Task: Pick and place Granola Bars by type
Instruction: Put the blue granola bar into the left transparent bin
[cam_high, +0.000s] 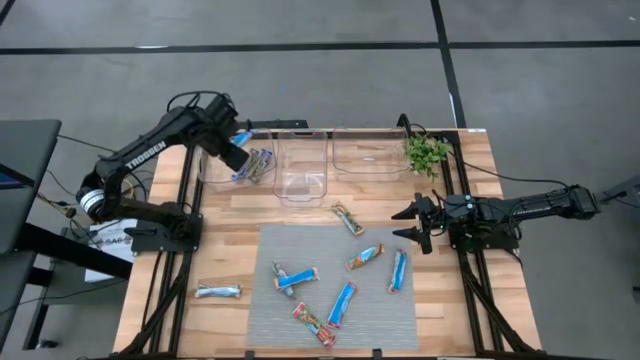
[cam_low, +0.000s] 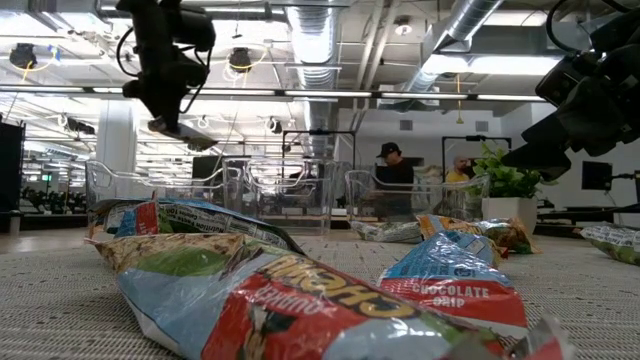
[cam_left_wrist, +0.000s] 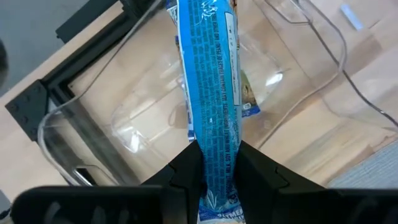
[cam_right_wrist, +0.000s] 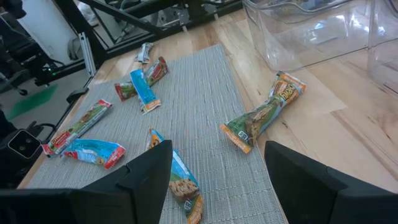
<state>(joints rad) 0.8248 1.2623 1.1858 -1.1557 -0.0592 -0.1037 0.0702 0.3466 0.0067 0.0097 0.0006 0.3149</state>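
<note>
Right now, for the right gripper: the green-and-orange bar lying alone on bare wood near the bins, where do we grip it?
Take the green-and-orange bar across its narrow width at mid-length, coming straight down. It lies flat and slanted on the wooden table, clear of other bars, so both long edges look open. The crimped ends are thin and likely to slip. The right gripper is open nearby, but would need rotating to the bar's slant.

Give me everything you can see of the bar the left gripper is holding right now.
The blue granola bar is a flat, oblong foil wrapper with dark small print down its back and a crimped end. The left gripper is shut on one end, holding it out lengthwise above the leftmost clear bin, where other bars already lie.
</note>
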